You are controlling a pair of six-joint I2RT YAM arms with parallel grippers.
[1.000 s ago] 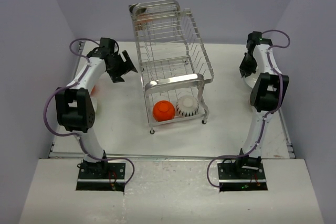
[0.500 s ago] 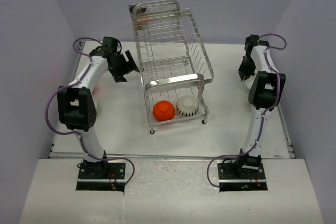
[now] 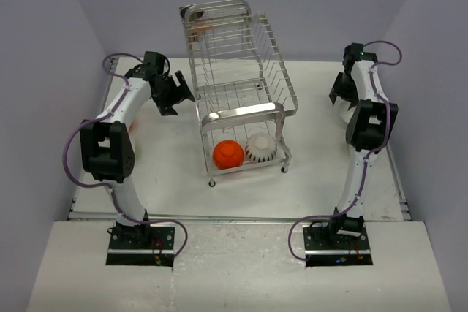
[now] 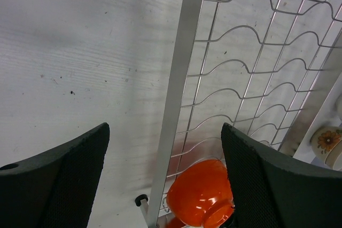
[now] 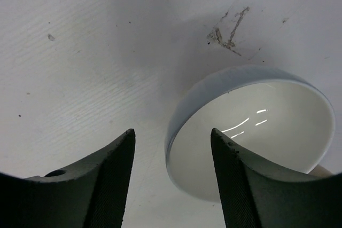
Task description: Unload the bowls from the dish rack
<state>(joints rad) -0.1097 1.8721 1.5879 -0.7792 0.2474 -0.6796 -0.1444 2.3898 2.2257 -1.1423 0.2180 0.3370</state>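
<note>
The chrome dish rack [image 3: 238,82] stands mid-table. On its lower tier sit an orange bowl [image 3: 228,154] and a ribbed white bowl [image 3: 261,148]. My left gripper [image 3: 174,93] hovers open at the rack's left side. In the left wrist view the rack's flat bar [image 4: 179,94] and the orange bowl [image 4: 203,193] lie below and between the spread fingers [image 4: 59,180]. My right gripper [image 5: 172,131] is open at the table's right. A plain white bowl [image 5: 251,132] rests on the table there, its near rim between the fingers, untouched.
A small flower-patterned dish [image 4: 325,140] shows past the rack's bars. Something dark sits at the back left of the rack's upper tier [image 3: 196,21]; I cannot tell what it is. Grey walls close in on three sides.
My right gripper has opened and let go of the white bowl. My left gripper has moved closer to the rack's left side and stays open.
</note>
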